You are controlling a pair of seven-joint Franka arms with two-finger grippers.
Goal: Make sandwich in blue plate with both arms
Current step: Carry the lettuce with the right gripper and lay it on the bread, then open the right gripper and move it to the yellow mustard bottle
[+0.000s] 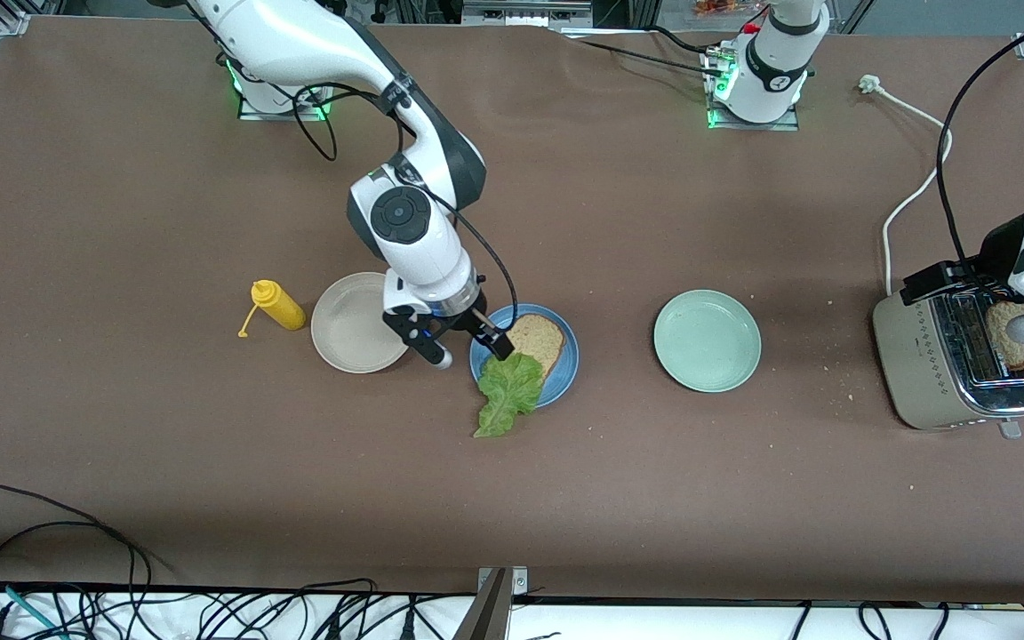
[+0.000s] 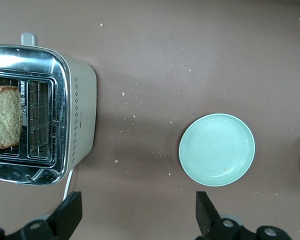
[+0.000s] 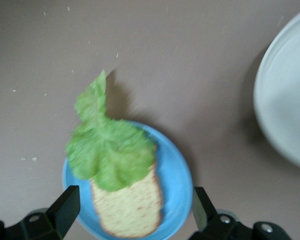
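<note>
On the blue plate [image 1: 565, 373] lies one bread slice [image 1: 537, 340], and a lettuce leaf [image 1: 508, 391] covers its camera-side end, its tip trailing over the rim at about 7 o'clock onto the table [image 1: 210, 498]. The leaf's long axis runs from 1 o'clock on the plate out to 7 o'clock. The right gripper [image 1: 460, 347] hangs just over the plate's 9 o'clock rim, its jaws spread wide and holding nothing; the leaf sits between and below its fingers in the right wrist view. The second slice [image 1: 1014, 331] stands in the toaster [image 1: 930, 364] at the left arm's end of the table, at about 3 o'clock from the plate and well apart from it. The left gripper [image 2: 137, 215] hovers over the toaster, jaws wide and empty, clearly the nearer hand to that slice. I judge that the next move turns on this: the left arm lifts the slice and carries it toward 9 o'clock, past the green plate [image 1: 707, 340], onto the leaf. A beige plate [image 1: 354, 322] and a yellow bottle [image 1: 276, 305] lie toward the right arm's end.
</note>
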